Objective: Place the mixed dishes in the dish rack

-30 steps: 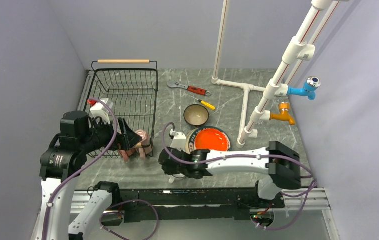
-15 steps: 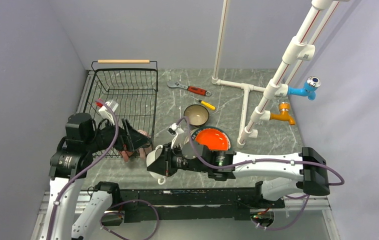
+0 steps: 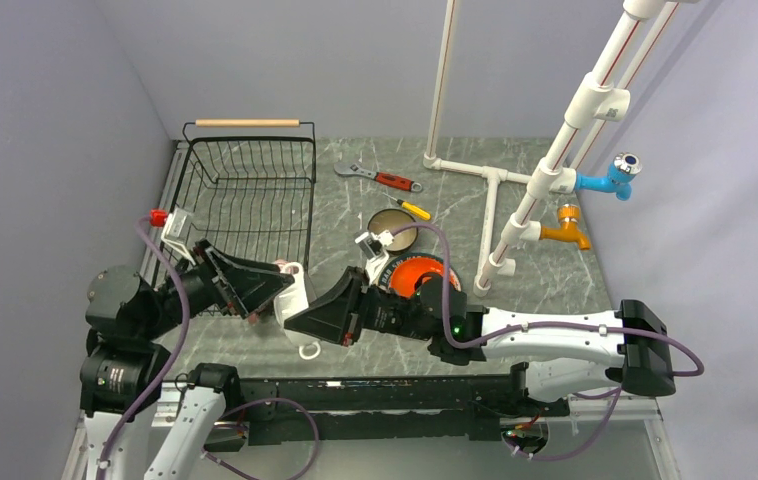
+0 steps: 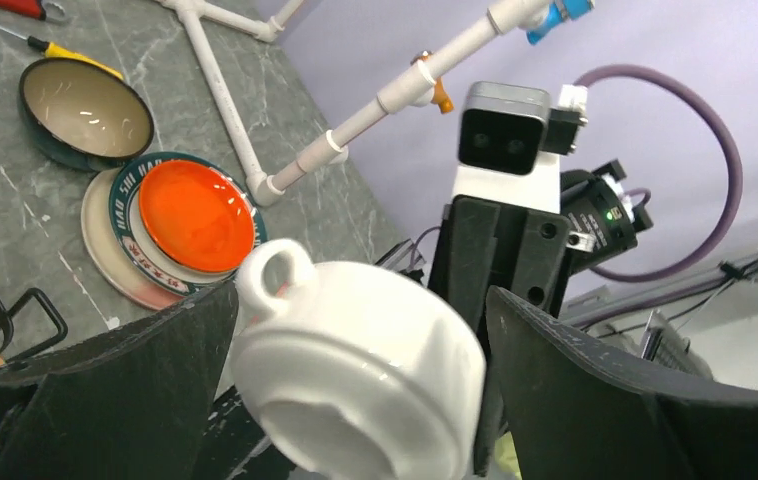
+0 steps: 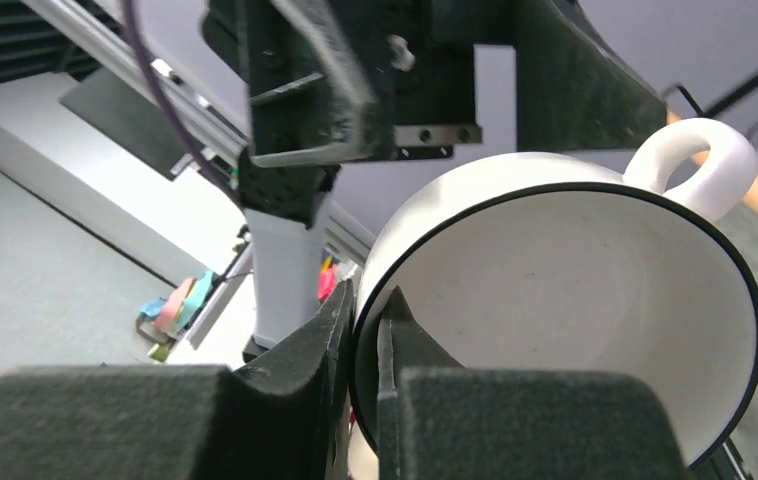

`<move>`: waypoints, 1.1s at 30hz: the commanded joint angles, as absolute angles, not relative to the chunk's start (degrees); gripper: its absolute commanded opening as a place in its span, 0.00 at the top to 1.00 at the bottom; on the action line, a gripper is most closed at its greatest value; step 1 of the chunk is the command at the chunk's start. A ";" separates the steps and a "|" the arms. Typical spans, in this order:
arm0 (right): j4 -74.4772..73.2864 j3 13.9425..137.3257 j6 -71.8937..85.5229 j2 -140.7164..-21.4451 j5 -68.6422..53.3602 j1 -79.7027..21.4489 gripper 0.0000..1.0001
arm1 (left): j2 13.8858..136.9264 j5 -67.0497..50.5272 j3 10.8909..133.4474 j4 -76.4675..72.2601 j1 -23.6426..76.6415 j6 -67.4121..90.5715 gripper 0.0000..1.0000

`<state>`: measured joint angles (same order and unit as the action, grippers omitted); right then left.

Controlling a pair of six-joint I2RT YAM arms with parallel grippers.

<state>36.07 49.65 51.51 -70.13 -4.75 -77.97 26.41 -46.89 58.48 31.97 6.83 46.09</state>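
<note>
- While the right gripper (image 3: 293, 322) pinches the rim of the white mug (image 3: 295, 298), the mug sits lower left of centre in the top view, between the two grippers and just right of the dish rack (image 3: 313, 180)'s near right corner.
- Right wrist view: right gripper (image 5: 367, 335) pressed together on the mug (image 5: 555, 330) wall, one finger inside the rim and one outside; mug mouth faces this camera, handle at upper right.
- Left gripper (image 3: 273, 295) is spread, reaching in from the lower left of the frame.
- Left wrist view: left gripper (image 4: 362, 300) has a finger on each side of the mug (image 4: 355, 370); mug base faces this camera, handle at upper left. Cannot tell whether the fingers touch the mug.
- Mug lies tilted on its side; top view shows the handle loop at its lower edge.
- Dish rack: upper left of the top view, wooden rod handle along its far edge.
- Orange-red plate (image 3: 420, 278) rests on the lettered-rim plate (image 3: 383, 268), centre of frame, partly hidden by the right arm; also upper left in the left wrist view (image 4: 195, 215), lettered rim (image 4: 105, 225) around it.
- Dark teal bowl (image 3: 393, 222), cream inside, just above the plates, upright on the table.
- Red-handled wrench (image 3: 385, 179) and yellow-handled screwdriver (image 3: 413, 209) above the bowl, the wrench's head close beside the rack.
- White pipe frame (image 3: 495, 190) stands right of centre.
</note>
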 commanded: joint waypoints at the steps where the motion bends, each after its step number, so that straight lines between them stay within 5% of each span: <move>1: 54.36 50.01 48.11 -66.73 -5.57 -77.73 1.00 | 24.97 -41.62 61.64 34.83 6.94 55.42 0.01; 13: 60.06 51.66 48.69 -67.37 -7.04 -76.58 1.00 | 21.01 -50.38 53.60 18.29 6.94 70.83 0.01; 33: 62.11 53.87 50.54 -69.06 -10.89 -74.82 1.00 | 26.02 -48.97 60.46 34.37 6.94 58.57 0.01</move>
